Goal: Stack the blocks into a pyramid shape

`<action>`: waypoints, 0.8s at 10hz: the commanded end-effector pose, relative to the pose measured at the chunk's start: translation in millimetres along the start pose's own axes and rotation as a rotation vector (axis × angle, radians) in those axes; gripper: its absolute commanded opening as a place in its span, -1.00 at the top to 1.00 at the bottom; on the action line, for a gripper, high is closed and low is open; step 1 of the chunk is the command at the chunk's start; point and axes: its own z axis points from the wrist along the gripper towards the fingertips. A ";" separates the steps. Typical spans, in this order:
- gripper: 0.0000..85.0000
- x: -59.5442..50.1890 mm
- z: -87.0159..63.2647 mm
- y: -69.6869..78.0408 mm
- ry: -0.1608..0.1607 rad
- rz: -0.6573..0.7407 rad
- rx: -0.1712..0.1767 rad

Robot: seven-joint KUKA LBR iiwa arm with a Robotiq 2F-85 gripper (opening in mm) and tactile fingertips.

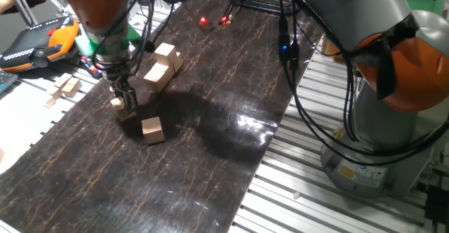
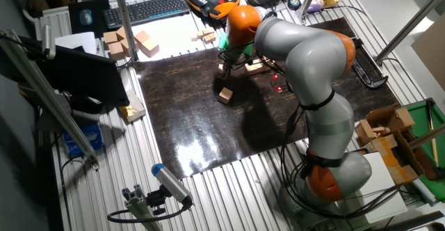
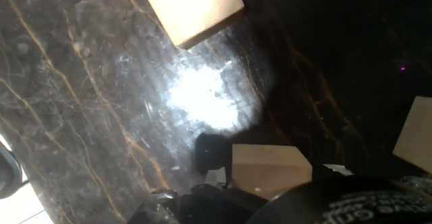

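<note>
Gripper (image 1: pixel 125 101) low over the dark marbled mat (image 1: pixel 182 156), fingers pointing down, clamped on a small tan block (image 1: pixel 121 104) held at mat level or just above; contact with the mat impossible to judge. In the hand view, same held block (image 3: pixel 268 170) at the bottom of the picture, just ahead of the dark finger parts.

Just beside the gripper, toward the camera in one fixed view, a lone block (image 1: pixel 152 129) flat on the mat, close to the held one but apart from it. Same lone block (image 2: pixel 224 95) seen below the gripper (image 2: pixel 225 72) from the other side. In the hand view, a large bright block face (image 3: pixel 191 8) at the top edge and a slice of another block (image 3: pixel 415 135) at the right edge.

Farther back on the mat, a cluster of blocks (image 1: pixel 163 64) touching one another, one sitting higher than the rest; exact count hard to tell.

Beyond the mat's left edge, on the ribbed metal table (image 1: pixel 337 205), a few paler flat wooden pieces (image 1: pixel 66 88). In the other fixed view, a pile of wooden pieces (image 2: pixel 128 42) near a keyboard (image 2: pixel 146 8), well apart from the gripper.
</note>
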 end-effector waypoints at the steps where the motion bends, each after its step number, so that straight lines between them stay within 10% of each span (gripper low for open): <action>1: -0.67 0.6 1.0 -0.5 0.000 -0.001 -0.001; 3: -0.46 0.5 2.2 0.2 0.000 -0.018 -0.004; 6: 0.80 0.0 2.4 0.5 -0.003 -0.052 -0.002; 8: 0.98 -1.0 -4.1 1.2 -0.020 -0.071 0.012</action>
